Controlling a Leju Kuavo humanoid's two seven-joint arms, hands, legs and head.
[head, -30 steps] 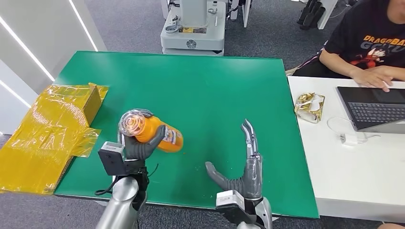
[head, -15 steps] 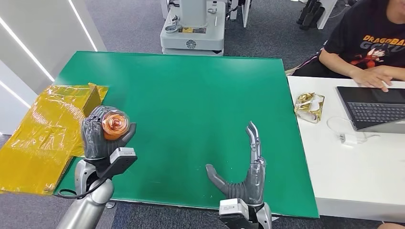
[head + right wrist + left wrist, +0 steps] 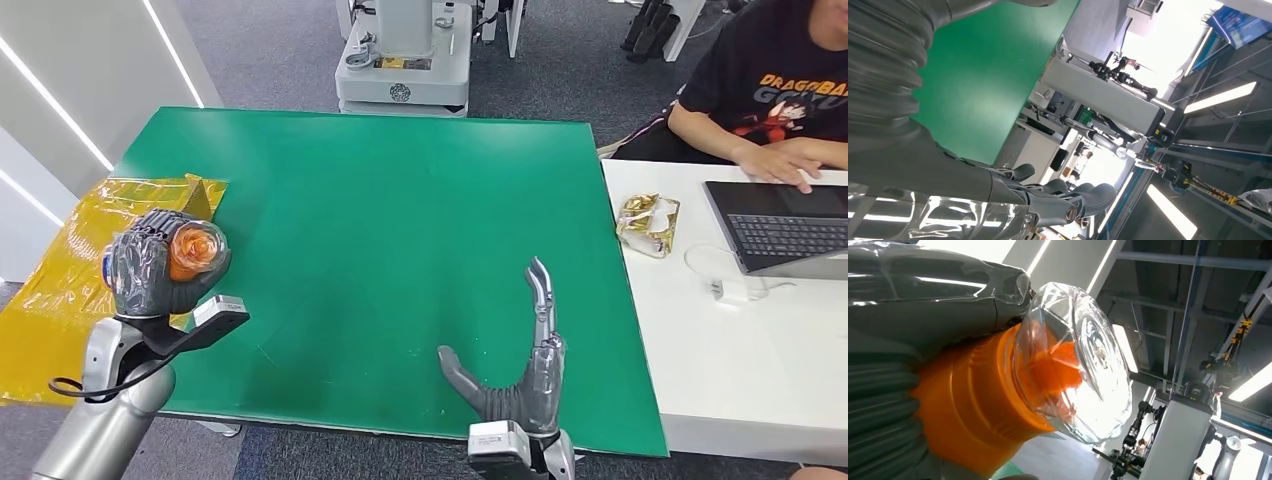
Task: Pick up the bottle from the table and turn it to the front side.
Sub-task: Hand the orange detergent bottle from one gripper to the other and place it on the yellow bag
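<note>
While its fingers wrap around the body of an orange bottle [image 3: 194, 250], the robot's left hand [image 3: 150, 265] holds it off the green table [image 3: 400, 200], above the table's left edge. The bottle's clear faceted end [image 3: 1073, 360] points up toward the head camera, orange showing through it; in the left wrist view the ribbed orange body sits deep in the grey palm, against a background of ceiling lights. Just beside the lifted bottle, a crumpled sheet of yellow plastic wrap [image 3: 70, 290] spreads off the table's left side with a yellow-wrapped box [image 3: 190, 200] at its upper corner. At the table's near edge, well apart from the bottle, the right hand [image 3: 515, 380] stands upright, holding nothing, thumb out to the side and fingers extended together. Beside the green table is a white desk [image 3: 740, 370], where a seated person [image 3: 770, 90] rests a hand on a laptop [image 3: 780, 225], with a gold foil wrapper [image 3: 648, 222] and a white charger [image 3: 735, 290] nearby. A grey machine base [image 3: 403, 70] stands beyond the table's far edge.
</note>
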